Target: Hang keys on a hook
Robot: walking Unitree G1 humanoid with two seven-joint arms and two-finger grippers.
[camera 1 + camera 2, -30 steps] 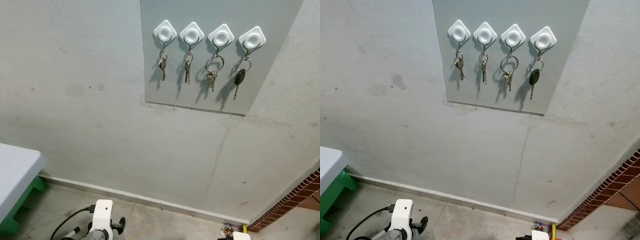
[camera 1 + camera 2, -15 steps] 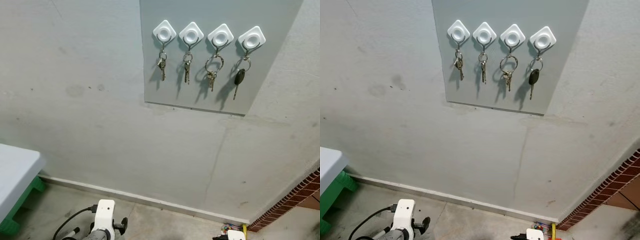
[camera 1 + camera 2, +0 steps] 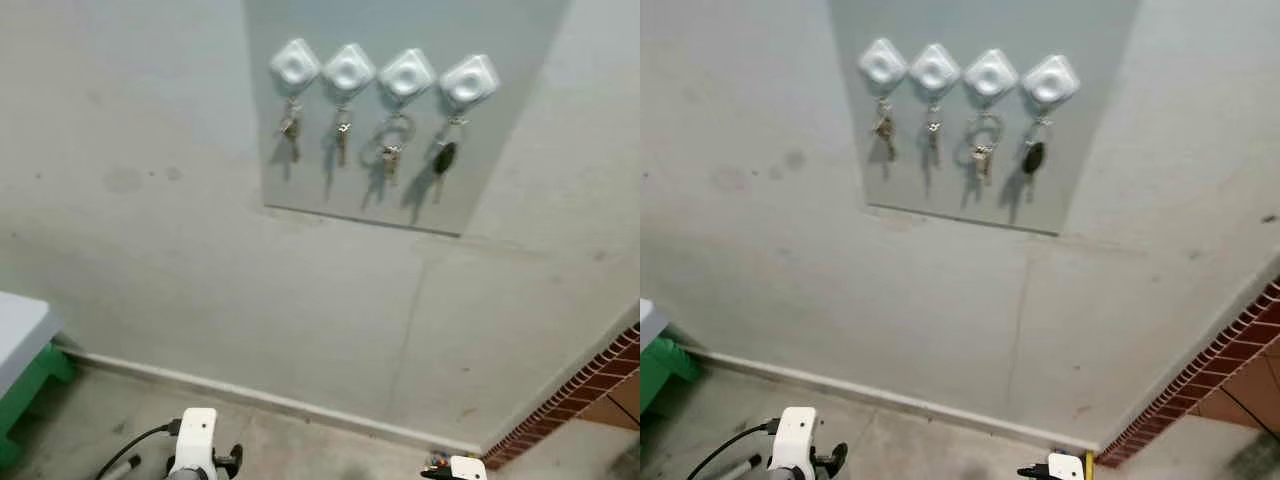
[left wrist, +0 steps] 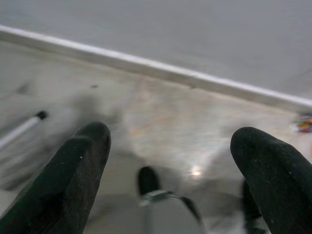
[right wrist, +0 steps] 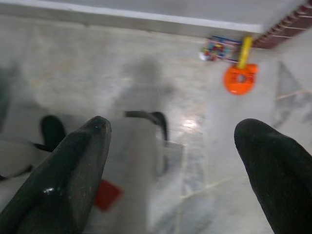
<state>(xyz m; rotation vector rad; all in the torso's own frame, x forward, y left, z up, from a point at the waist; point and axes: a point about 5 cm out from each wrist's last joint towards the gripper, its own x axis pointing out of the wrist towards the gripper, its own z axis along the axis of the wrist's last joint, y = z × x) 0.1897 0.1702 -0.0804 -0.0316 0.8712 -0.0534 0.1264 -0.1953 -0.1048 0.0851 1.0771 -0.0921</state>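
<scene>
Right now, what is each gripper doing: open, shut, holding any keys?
Left gripper: open, holding nothing, pointing down at the floor.
Right gripper: open, holding nothing, also over the floor.

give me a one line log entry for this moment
stage: keys hung | hooks: four, each with keys | left hand: open, low, over floor | right hand: open, low, over floor | view: blurred
</scene>
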